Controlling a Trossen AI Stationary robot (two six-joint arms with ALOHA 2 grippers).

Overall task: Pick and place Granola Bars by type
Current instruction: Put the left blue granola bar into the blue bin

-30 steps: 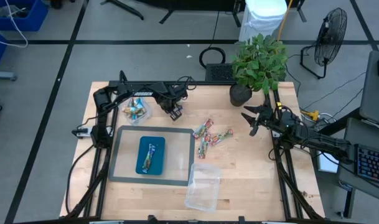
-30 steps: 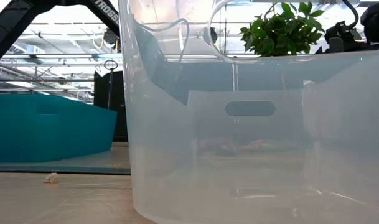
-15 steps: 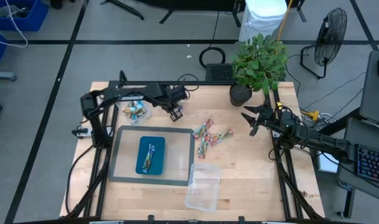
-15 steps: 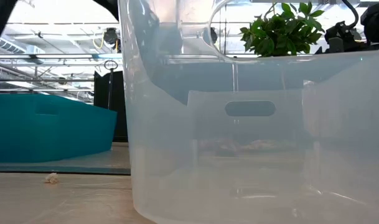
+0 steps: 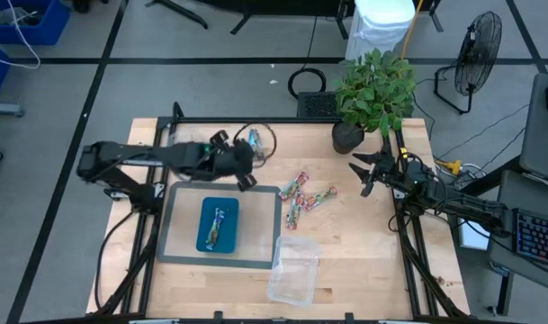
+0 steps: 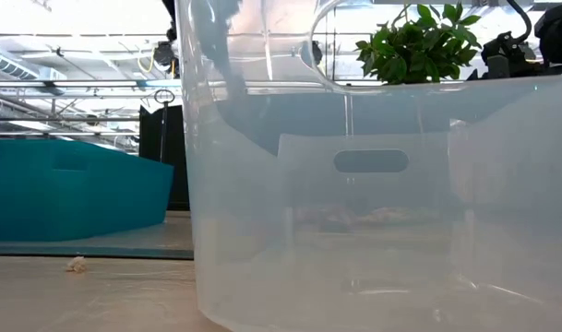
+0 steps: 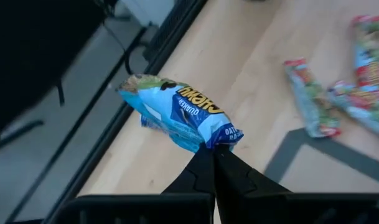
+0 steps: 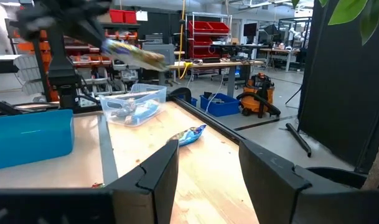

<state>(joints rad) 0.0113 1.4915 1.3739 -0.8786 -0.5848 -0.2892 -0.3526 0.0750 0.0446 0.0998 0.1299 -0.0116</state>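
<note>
Here a blue granola bar [image 7: 180,116] is pinched by one end between the clenched fingers of the left gripper [image 7: 214,155], held in the air above the table [image 5: 363,261] just behind the far edge of the teal tray [image 5: 218,224]. The right gripper [image 5: 363,175] waits near the right edge of the table with its fingers spread and nothing between them. A loose cluster of red-green granola bars [image 5: 305,193] lies on the table between the two arms, another blue bar [image 5: 254,141] lies near the table's far edge, and one bar rests in the teal tray. A clear tub [image 8: 132,103] with bars in it is seen in the right wrist view, and an empty clear tub [image 5: 293,268] stands near the front.

The grip is judged fragile: only the crimped end of the slick foil is caught, so the bar could slip or swing out during transport, or be dropped short of its container. A wrong container could also be chosen, mixing the types.

Compared with a second ago, the left arm has been raised from the tub, and its fingers have stayed closed.
</note>
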